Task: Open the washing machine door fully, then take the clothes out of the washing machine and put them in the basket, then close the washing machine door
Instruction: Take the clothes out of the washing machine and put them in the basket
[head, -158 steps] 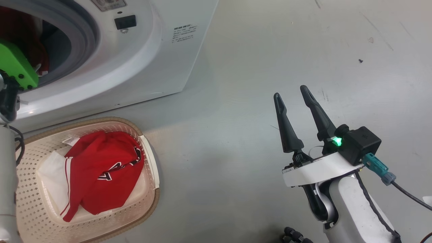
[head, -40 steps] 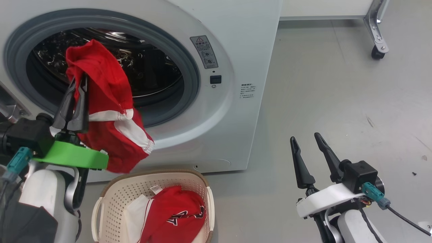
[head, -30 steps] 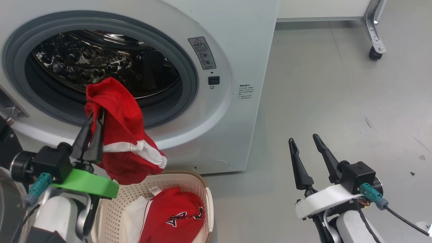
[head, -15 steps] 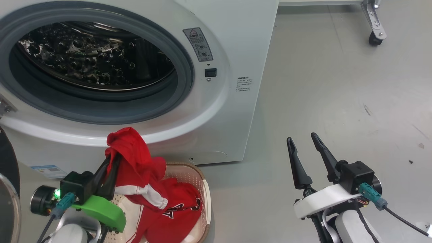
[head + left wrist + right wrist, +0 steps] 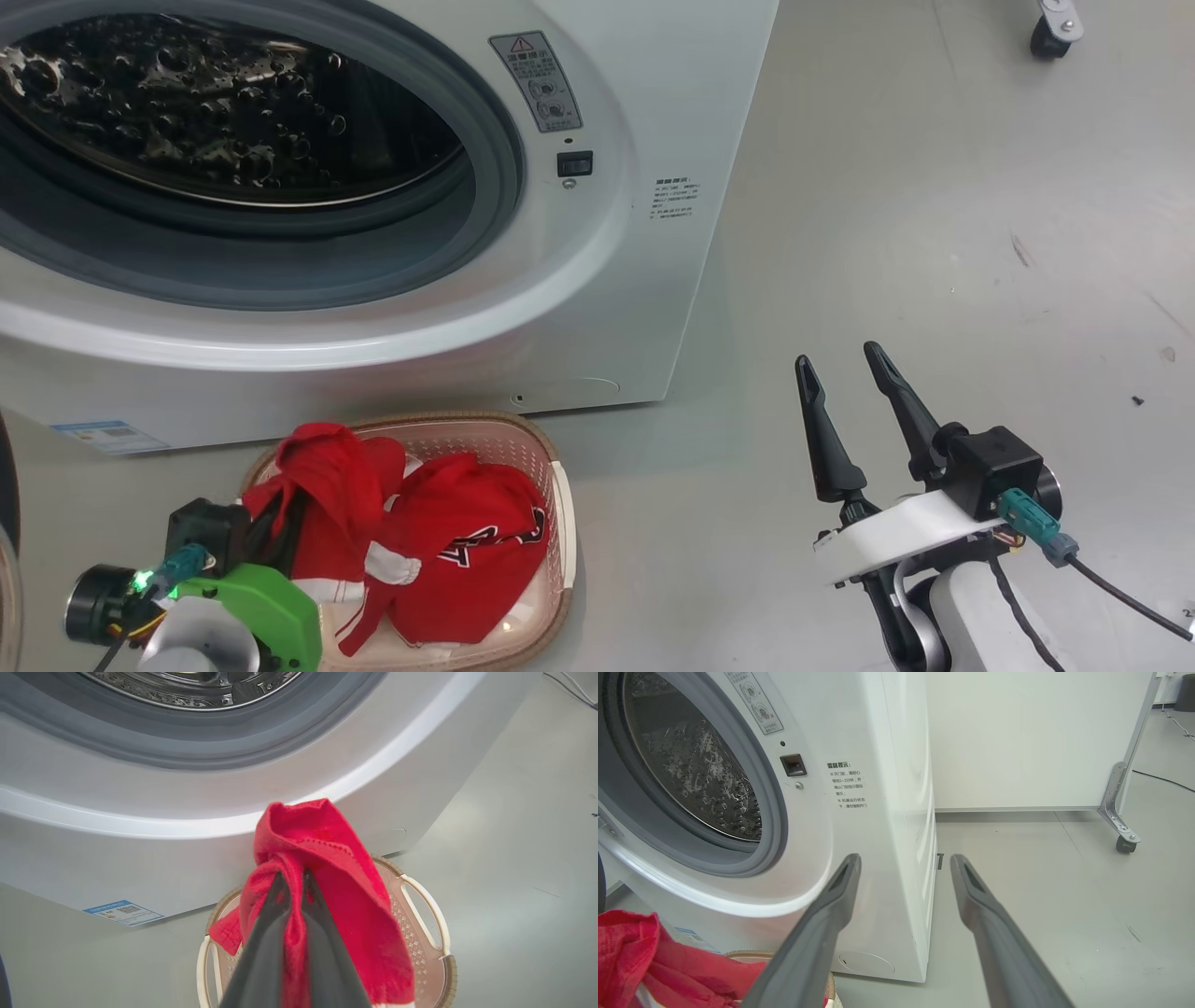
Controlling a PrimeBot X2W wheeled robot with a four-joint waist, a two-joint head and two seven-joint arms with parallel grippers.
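My left gripper (image 5: 293, 882) is clamped on a red garment (image 5: 327, 858) — the two dark fingers are pressed together with a fold of fabric squeezed between them, and the cloth bunches over and around their tips. I hold it low over the left end of the basket (image 5: 563, 504). The garment's lower part, with its white trim, hangs down inside against a second red garment (image 5: 476, 532), which lies in the basket with dark and white lettering across it.

The basket stands on the grey floor (image 5: 934, 233) just in front of the washing machine (image 5: 616, 280), below its round opening. That opening is uncovered: I see the grey rubber ring (image 5: 495, 177) and the perforated steel drum (image 5: 187, 103) behind it. A blue sticker (image 5: 103, 435) sits low on the machine's front, to the left of the basket. A thin dark strip at the far left edge of my head view looks like the washing machine door (image 5: 4, 467), swung out to the side, but too little of it shows to say more.

My right gripper (image 5: 837, 357) holds nothing — its fingers are spread wide apart and point upward over bare floor, well to the right of the basket. In its wrist view they aim toward the machine's front right corner, and a caster wheel (image 5: 1125, 844) stands on the floor farther back on the right.
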